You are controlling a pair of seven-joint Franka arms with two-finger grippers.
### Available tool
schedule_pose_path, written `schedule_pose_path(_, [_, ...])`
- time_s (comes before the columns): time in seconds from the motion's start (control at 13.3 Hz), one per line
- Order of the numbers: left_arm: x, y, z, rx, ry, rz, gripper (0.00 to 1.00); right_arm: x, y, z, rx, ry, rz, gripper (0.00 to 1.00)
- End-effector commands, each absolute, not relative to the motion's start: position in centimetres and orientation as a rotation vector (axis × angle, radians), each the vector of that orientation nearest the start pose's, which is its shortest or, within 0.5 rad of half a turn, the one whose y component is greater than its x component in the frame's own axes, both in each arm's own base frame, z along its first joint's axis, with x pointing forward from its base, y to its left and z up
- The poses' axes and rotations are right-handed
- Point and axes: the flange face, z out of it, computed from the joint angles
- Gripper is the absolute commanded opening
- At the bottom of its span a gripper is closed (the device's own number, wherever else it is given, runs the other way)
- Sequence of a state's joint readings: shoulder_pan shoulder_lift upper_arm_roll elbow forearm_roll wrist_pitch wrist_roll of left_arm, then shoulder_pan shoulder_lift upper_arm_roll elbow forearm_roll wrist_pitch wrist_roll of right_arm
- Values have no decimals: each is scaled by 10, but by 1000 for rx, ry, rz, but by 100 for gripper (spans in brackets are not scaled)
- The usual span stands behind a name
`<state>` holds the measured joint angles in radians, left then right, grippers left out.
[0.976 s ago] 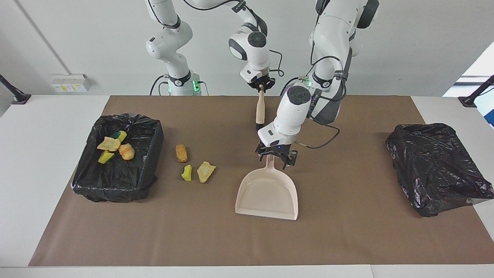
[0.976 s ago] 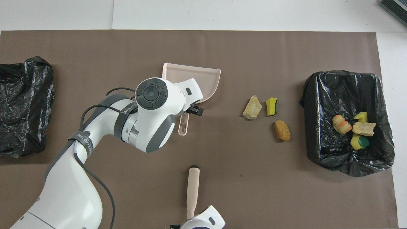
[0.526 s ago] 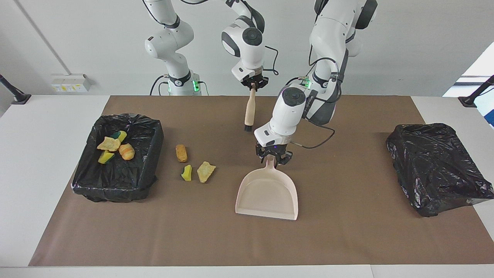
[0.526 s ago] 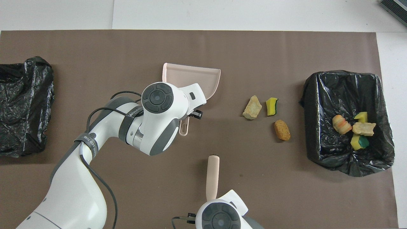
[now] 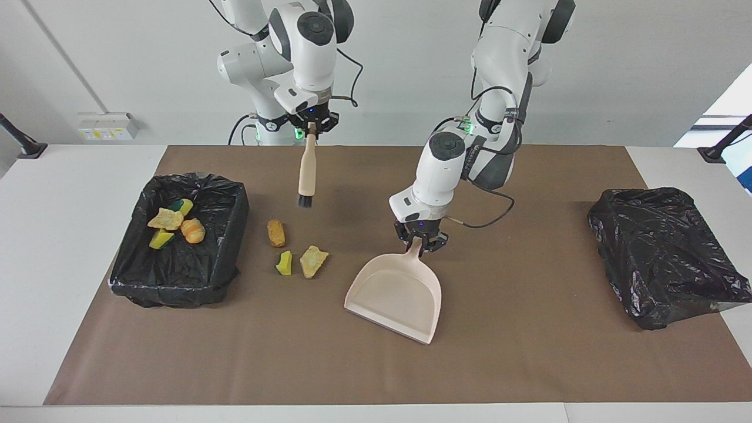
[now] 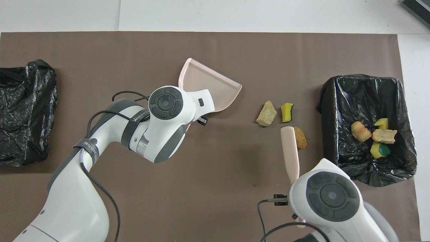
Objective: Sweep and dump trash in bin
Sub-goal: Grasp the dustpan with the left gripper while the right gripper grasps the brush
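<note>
Seven trash scraps are counted. Three lie on the brown mat beside the bin (image 5: 176, 247): a tan-orange breaded lump (image 5: 276, 232), a yellow sponge bit (image 5: 284, 262) with green backing, and a pale crusty piece (image 5: 313, 260). Taken from the sponge bit, the breaded lump sits at about 11 o'clock in the facing view and the crusty piece at 3 o'clock. Four more scraps (image 5: 174, 223) are heaped inside the black-lined bin.

The pink dustpan (image 5: 396, 294) is gripped by its handle in the left gripper (image 5: 420, 242), mouth turned mostly toward the top of the overhead view. The brush (image 5: 306, 176), pale-handled with dark bristles, is clamped in the right gripper (image 5: 311, 124) and hangs bristles-down over the mat near the breaded lump.

A crumpled black bag (image 5: 664, 252) lies at the left arm's end. Lettering on the left arm's band is seen but cannot be read.
</note>
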<state>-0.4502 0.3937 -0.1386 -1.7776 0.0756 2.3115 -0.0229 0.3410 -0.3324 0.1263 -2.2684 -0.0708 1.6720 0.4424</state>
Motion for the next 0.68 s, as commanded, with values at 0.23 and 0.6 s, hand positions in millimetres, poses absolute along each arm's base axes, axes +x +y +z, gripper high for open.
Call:
schedule_pose_path(0.23, [566,-315,383,-2670,1538,-113,0,458,96,415,-3476,-337,435,0])
schedule_pose_path(0.6, [557,-305,381,-2302,2028,71,0,464,101,357,-3439,-280,493,0])
